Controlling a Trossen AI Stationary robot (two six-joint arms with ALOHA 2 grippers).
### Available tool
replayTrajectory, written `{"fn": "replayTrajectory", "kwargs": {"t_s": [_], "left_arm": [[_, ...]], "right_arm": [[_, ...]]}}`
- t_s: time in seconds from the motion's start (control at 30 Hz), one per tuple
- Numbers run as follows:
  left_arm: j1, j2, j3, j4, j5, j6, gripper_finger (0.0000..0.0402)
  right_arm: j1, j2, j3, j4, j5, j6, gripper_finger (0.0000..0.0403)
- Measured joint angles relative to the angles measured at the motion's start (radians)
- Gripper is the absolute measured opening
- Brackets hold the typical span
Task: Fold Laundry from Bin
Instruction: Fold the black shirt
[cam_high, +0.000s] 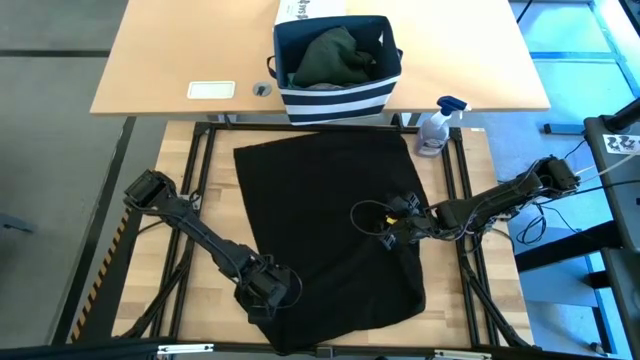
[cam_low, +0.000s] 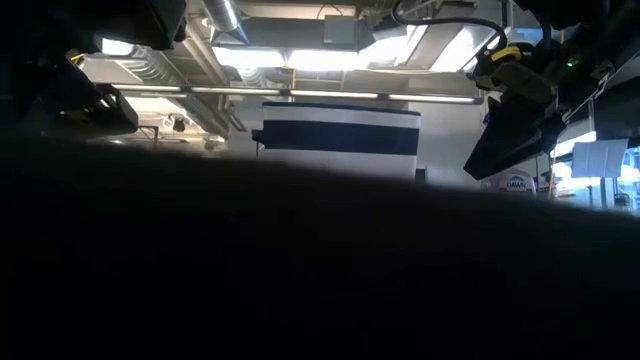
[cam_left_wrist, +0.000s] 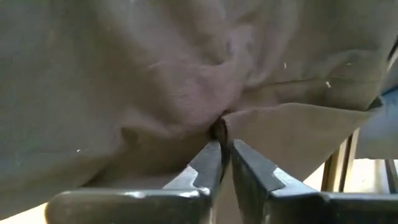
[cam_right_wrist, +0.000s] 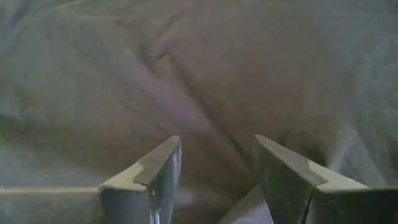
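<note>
Black cloth (cam_high: 330, 225) lies spread on the table, below the bin (cam_high: 338, 62).
The left gripper (cam_left_wrist: 221, 149) pinches only a thin fold at its fingertips, which may slip out when lifted; the right gripper (cam_right_wrist: 217, 162) hangs released, cloth beyond its fingers ungrasped.

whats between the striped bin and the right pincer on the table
In the high view, only the spread black garment lies between the bin and the right pincer; the spray bottle stands aside.
</note>
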Motion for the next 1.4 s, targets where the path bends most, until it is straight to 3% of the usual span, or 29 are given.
{"fn": "replayTrajectory", "kwargs": {"t_s": [0.5, 1.4], "left_arm": [[0.0, 0.0, 0.0, -0.002, -0.029, 0.019, 0.0131], [-0.039, 0.054, 0.013, 0.041, -0.026, -0.057, 0.0133]], "right_arm": [[0.0, 0.0, 0.0, 0.0, 0.0, 0.0, 0.0198], [0.0, 0.0, 0.0, 0.0, -0.001, 0.0, 0.0198]]}}
